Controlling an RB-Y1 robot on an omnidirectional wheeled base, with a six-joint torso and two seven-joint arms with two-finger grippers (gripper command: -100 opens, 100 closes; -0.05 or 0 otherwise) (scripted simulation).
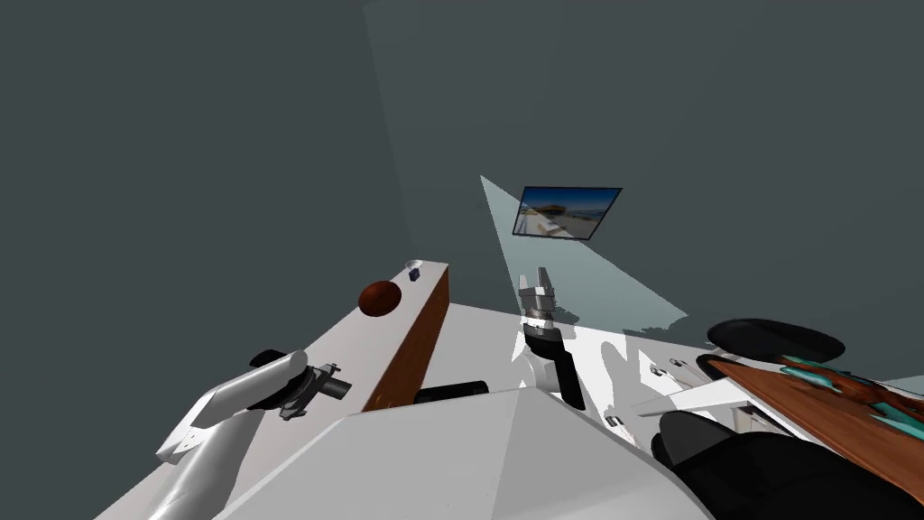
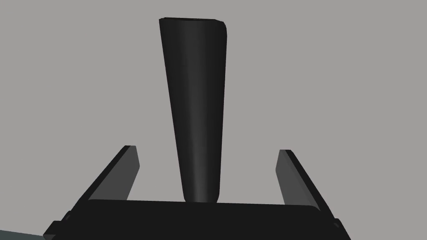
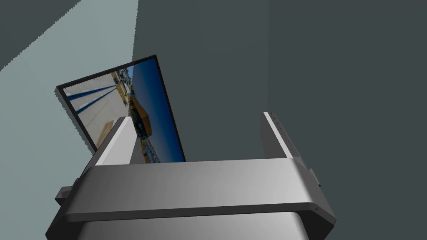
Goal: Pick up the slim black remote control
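Remote (image 2: 196, 108) | long axis straight out from left pincer (image 2: 207, 148), inside its spread gap, untouched | right pincer (image 3: 196, 116) spread

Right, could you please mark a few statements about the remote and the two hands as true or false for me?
1. The black remote lies between the fingers of the left hand. True.
2. The left hand's fingers are pressing the remote's sides. False: they stand open, with a gap on each side of it.
3. The right hand is holding something. False: it is open with nothing between its fingers.
4. A brown ball rests on the light countertop. True.
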